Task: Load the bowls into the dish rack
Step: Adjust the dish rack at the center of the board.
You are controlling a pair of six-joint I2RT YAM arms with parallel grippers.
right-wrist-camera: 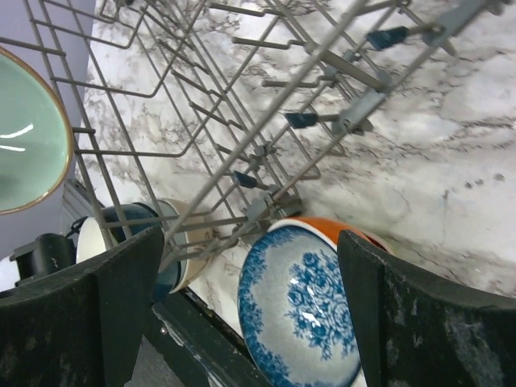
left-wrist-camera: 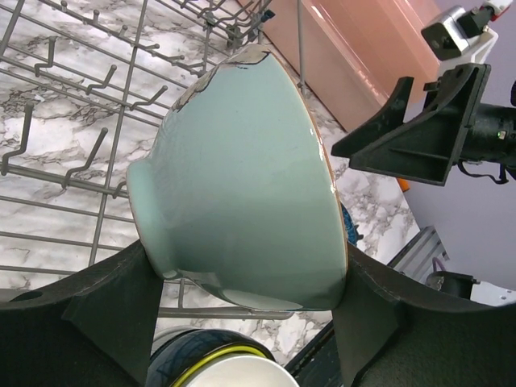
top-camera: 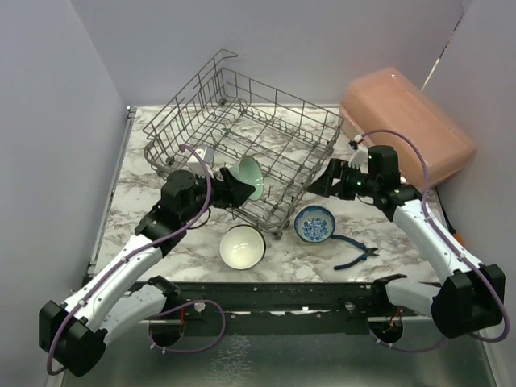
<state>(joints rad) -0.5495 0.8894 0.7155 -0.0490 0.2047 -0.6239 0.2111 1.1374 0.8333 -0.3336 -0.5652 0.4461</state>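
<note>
My left gripper [top-camera: 235,190] is shut on a mint green bowl [top-camera: 251,177], held tilted on edge over the near side of the grey wire dish rack [top-camera: 242,133]. In the left wrist view the bowl [left-wrist-camera: 242,185] fills the space between the fingers [left-wrist-camera: 113,302]. My right gripper [top-camera: 317,187] is open and empty at the rack's near right side, above a blue-patterned white bowl [top-camera: 314,223]. In the right wrist view that bowl [right-wrist-camera: 306,322] rests in an orange bowl [right-wrist-camera: 343,229]. A dark teal bowl with a white inside [top-camera: 243,246] sits on the table in front of the rack.
A pink translucent box [top-camera: 407,129] stands at the back right. Blue-handled pliers [top-camera: 355,251] lie right of the patterned bowl. The rack's wires [right-wrist-camera: 242,121] run beyond my right fingers. Grey walls enclose the marble table [top-camera: 137,201].
</note>
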